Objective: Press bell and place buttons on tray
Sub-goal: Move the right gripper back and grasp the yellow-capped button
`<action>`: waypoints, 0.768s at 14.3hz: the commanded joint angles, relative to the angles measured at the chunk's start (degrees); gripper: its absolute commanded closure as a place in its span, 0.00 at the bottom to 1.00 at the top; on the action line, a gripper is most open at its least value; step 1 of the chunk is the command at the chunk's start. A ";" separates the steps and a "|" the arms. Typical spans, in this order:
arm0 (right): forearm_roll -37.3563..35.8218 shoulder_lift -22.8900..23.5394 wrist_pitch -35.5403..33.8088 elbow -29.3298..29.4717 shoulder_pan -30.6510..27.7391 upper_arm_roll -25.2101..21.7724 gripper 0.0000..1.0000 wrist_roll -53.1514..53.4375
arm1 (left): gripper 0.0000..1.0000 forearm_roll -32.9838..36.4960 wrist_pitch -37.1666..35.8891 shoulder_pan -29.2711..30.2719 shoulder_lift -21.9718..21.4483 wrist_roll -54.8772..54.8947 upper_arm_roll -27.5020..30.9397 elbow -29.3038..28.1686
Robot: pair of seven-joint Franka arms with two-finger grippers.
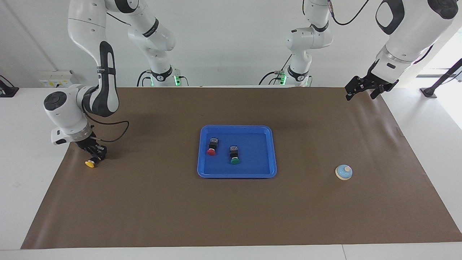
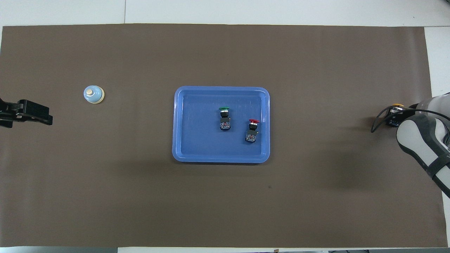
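The blue tray [image 1: 237, 175] [image 2: 220, 160] lies mid-table and holds the red button [image 1: 212, 147] [image 2: 252, 130] and the green button [image 1: 234, 156] [image 2: 224, 117]. The yellow button [image 1: 89, 164] [image 2: 396, 105] lies on the mat at the right arm's end of the table. My right gripper [image 1: 95, 155] [image 2: 394, 117] is down on it, shut on its black body, with the yellow cap sticking out. The light blue bell [image 1: 344, 172] [image 2: 93, 95] stands alone toward the left arm's end. My left gripper [image 1: 364, 90] [image 2: 27, 113] hangs open and waits over the mat's edge there.
A brown mat [image 1: 231, 216] covers the table, with white tabletop around it. The right arm's forearm [image 2: 425, 140] covers part of the mat's end in the overhead view, and its cable [image 1: 115, 135] loops over the mat beside the wrist.
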 commanded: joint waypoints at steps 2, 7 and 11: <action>-0.06 -1.85 -7.06 4.40 2.06 2.24 1.00 -0.05 | 0.00 0.62 -0.42 0.07 -0.93 -0.24 0.01 -0.28; -0.32 1.57 -24.20 21.88 13.40 2.15 1.00 7.84 | 0.00 0.62 -0.42 0.16 -0.93 -0.24 0.01 -0.28; 0.03 4.91 -32.48 32.17 24.81 2.16 1.00 16.01 | 0.00 0.62 -0.42 0.16 -0.93 -0.24 0.01 -0.28</action>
